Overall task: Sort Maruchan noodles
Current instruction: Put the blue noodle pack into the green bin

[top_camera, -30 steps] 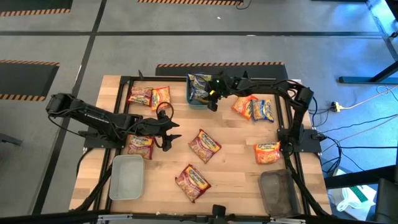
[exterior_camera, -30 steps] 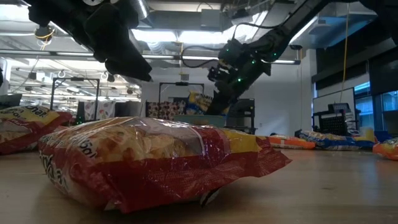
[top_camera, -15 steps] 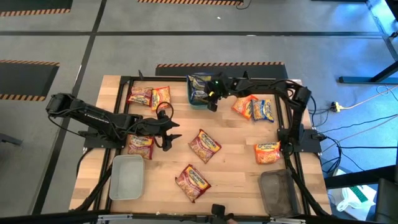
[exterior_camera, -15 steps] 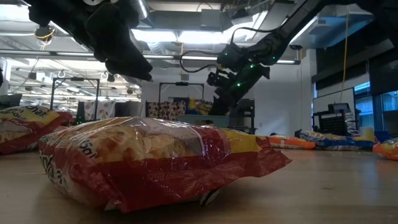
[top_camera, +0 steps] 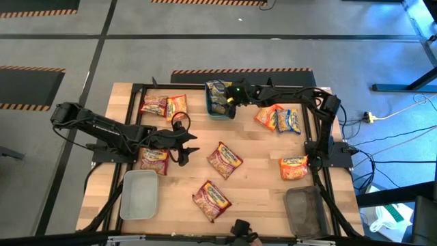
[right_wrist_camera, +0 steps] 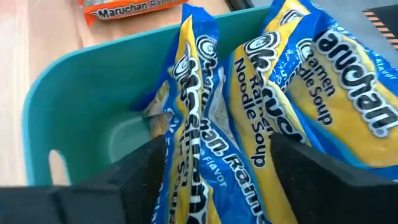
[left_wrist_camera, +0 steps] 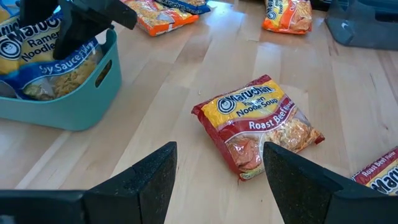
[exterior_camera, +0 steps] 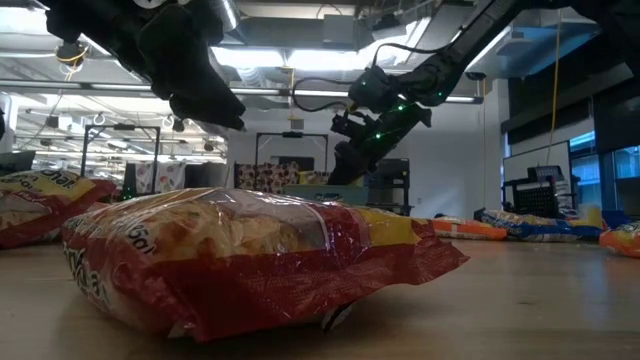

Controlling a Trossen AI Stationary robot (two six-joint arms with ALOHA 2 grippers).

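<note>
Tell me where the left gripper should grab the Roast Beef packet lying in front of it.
The Roast Beef packet lies flat and alone on bare wood, askew to the open left gripper. Best bet: come straight down from above and pinch across its narrower width near the middle, fingers on the two long edges. The crinkly film may slip, so probably grip the noodle block, not the sealed ends.

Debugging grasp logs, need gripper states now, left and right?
Left gripper: open, empty, above the red Roast Beef packet.
Right gripper: open over the teal bin, straddling a blue-and-yellow packet.

The red packet (left_wrist_camera: 258, 127) reads "Maruchan Ramen Noodle Soup Roast Beef"; blue packets (right_wrist_camera: 249, 124) "Maruchan Ramen".
</note>
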